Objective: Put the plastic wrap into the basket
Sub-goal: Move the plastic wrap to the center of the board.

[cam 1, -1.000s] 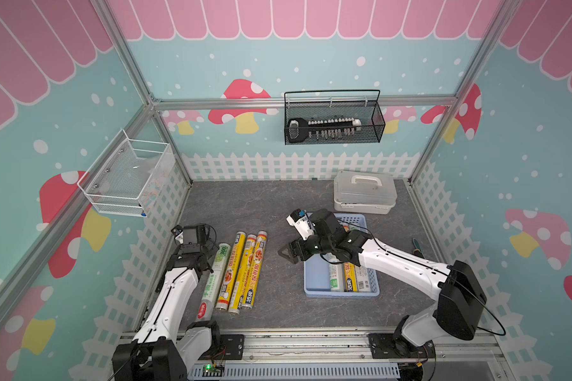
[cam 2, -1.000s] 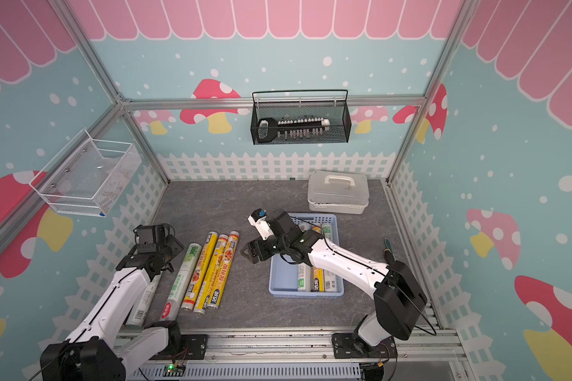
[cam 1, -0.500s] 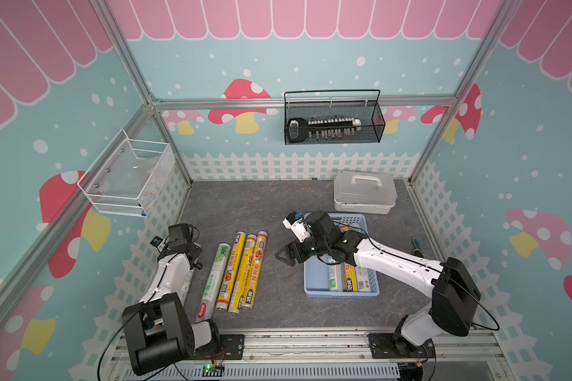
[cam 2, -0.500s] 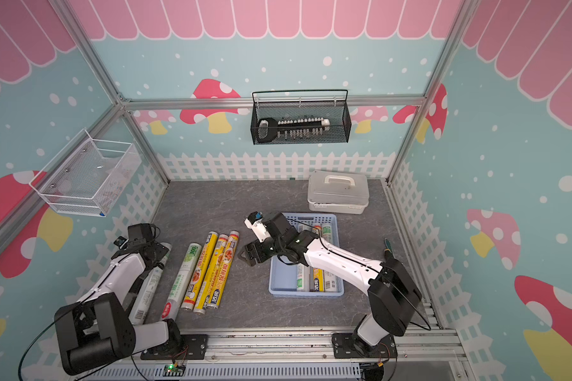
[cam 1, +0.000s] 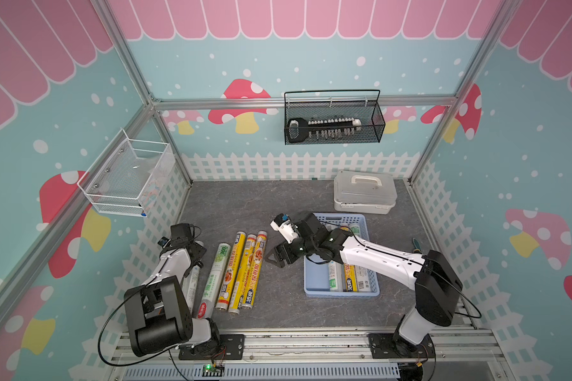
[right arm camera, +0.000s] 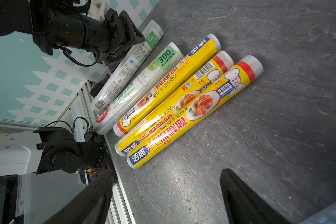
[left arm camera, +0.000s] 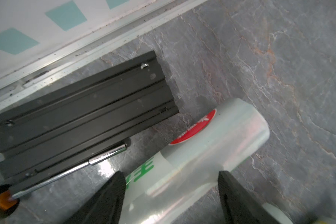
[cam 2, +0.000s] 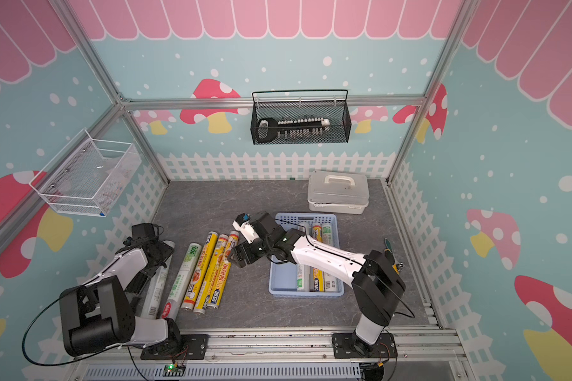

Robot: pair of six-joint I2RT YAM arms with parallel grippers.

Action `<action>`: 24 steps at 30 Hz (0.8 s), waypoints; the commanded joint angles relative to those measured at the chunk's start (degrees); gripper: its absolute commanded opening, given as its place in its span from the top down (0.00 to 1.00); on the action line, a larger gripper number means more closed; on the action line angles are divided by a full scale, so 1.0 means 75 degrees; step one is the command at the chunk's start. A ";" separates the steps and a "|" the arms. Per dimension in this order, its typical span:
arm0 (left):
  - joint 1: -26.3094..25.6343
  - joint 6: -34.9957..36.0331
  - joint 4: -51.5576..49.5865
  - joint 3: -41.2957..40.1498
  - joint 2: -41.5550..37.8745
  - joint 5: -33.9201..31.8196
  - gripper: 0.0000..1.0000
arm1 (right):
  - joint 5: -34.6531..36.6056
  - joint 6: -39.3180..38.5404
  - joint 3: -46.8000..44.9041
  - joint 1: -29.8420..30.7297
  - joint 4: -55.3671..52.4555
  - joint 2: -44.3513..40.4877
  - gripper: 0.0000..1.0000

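L hand [left arm camera: 171,173] straddled a clear plastic wrap roll [left arm camera: 221,135] at the left edge of the surface [cam 1: 261,198], fingers [left arm camera: 109,199] apart. Wasn't pinching, & L arm [cam 1: 172,264] hid most of it in both top views. R hand [right arm camera: 168,172] was spread, empty, betw four more rolls [cam 1: 243,270] & the basket [cam 1: 314,280], whose three rolls [cam 1: 350,280] R arm [cam 1: 377,257] partly covered.

Top views overhead, near-identical; wrist views close, low; all share plastic wrap [cam 1: 243,273].

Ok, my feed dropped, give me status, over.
Right gripper open, empty, beside the basket. Left gripper straddles a clear roll, not gripping. Three rolls in, five rolls out. Screwdriver lies right of the basket.
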 commanded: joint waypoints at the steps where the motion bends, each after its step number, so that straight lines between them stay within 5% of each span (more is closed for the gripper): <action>1: 0.0010 -0.0292 -0.0222 -0.0391 -0.0258 0.0581 0.22 | 0.0398 -0.0028 0.0764 0.0328 -0.0413 0.0670 0.11; 7: -0.0184 -0.0252 -0.0298 -0.0586 -0.0427 0.0627 0.12 | 0.1914 0.0496 0.1975 0.0909 -0.0525 0.2048 0.11; 15: -0.0446 -0.0059 -0.0399 -0.0559 -0.0155 0.0268 0.12 | 0.1475 0.0664 0.3821 0.1265 -0.0785 0.3650 0.11; 24: -0.0563 0.0514 -0.0371 0.0082 0.1010 0.0552 0.10 | 0.1430 0.0597 0.3773 0.1249 -0.0888 0.3733 0.09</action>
